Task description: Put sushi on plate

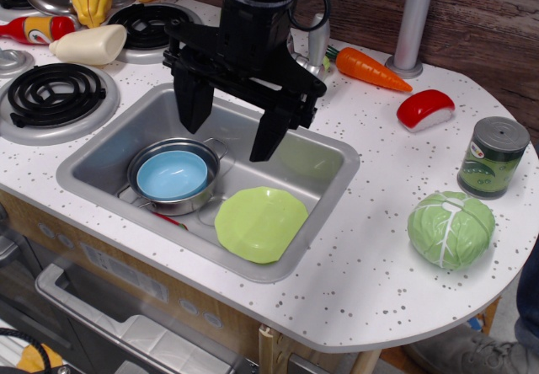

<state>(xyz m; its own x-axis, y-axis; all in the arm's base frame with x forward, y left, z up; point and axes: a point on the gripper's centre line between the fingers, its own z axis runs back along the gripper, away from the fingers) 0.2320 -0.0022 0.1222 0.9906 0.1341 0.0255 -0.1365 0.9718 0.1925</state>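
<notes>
The black two-fingered tool (pixel 229 131) hangs released and empty over the steel sink (pixel 333 190); the glossy red-topped, white-based sushi (pixel 425 109) lies on the speckled white desk (pixel 370 264) at three o'clock; the flat lime-green plate (pixel 260 223) sits in the sink at six o'clock.

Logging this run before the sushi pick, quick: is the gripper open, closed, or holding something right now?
Gripper: open and empty, hanging above the sink; the sushi lies apart on the counter.
</notes>
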